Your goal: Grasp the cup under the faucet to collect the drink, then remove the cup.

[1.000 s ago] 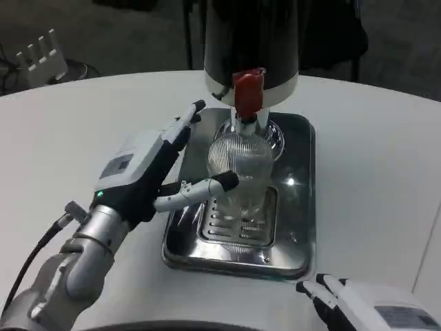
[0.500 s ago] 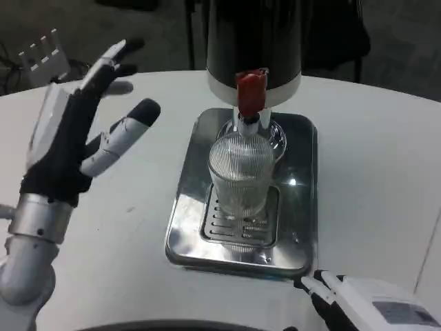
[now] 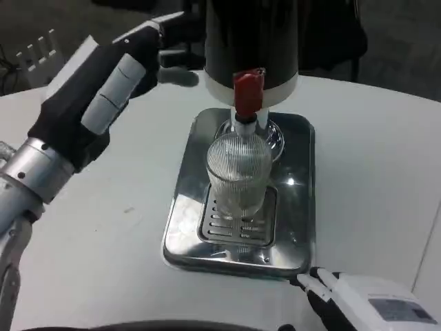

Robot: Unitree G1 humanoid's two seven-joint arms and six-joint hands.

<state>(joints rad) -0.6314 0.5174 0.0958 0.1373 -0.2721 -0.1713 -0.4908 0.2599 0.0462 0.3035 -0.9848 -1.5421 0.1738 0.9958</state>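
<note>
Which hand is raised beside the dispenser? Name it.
The left hand, raised beside the black dispenser; the right hand rests low at the table's near edge.
</note>
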